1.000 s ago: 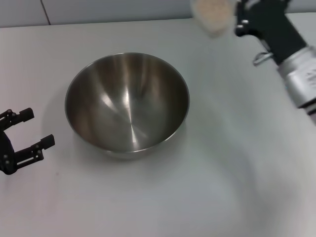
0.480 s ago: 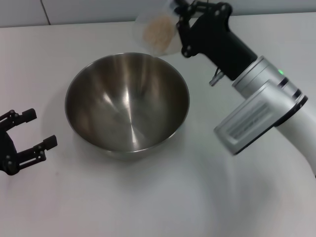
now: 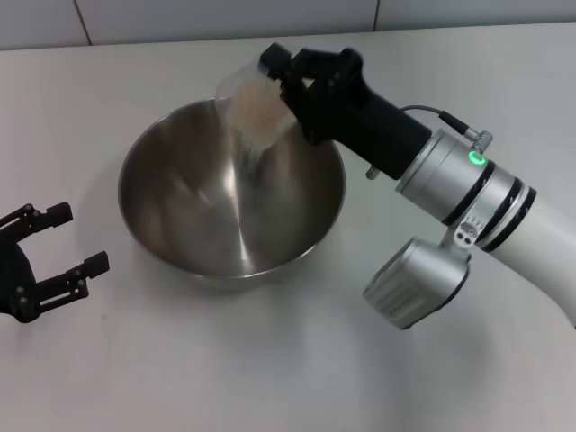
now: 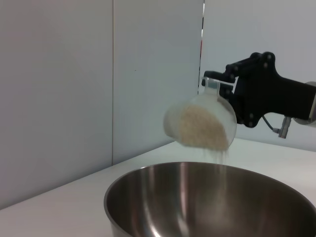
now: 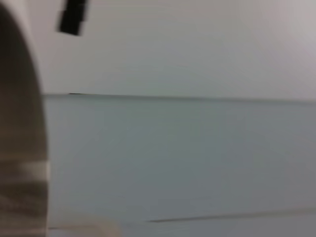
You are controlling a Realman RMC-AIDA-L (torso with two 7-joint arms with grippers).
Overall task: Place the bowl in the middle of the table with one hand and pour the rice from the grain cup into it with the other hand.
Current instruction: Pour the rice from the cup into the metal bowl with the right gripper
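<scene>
Bowl [image 3: 232,193] sits about mid-table [image 3: 270,378], upright, nothing touching it. Grain cup [image 3: 255,101] is held over the bowl's rim at roughly 12–1 o'clock, tipped steeply with its mouth facing down into the bowl. Rice [image 4: 201,129] is heaped against the lowered lip; a thin stream falls from it in the left wrist view. No pile of grains can be made out on the bowl floor.

Risks, as judged:
- The cup hangs close to the far rim, not over centre. Grains striking the sloped steel wall could bounce out past 12 o'clock.
- A faster tilt would dump the mass at once and scatter it.
- The cup is thin plastic; a slack pinch during rotation could let it slip into the bowl.

Right gripper [image 3: 290,79] reaches in from 3 o'clock, forearm low and slanting across the table, wrist rolled, fingers pinching the cup at its side. Left gripper [image 3: 59,241] rests at 9 o'clock, apart from the bowl, fingers spread and holding nothing.
</scene>
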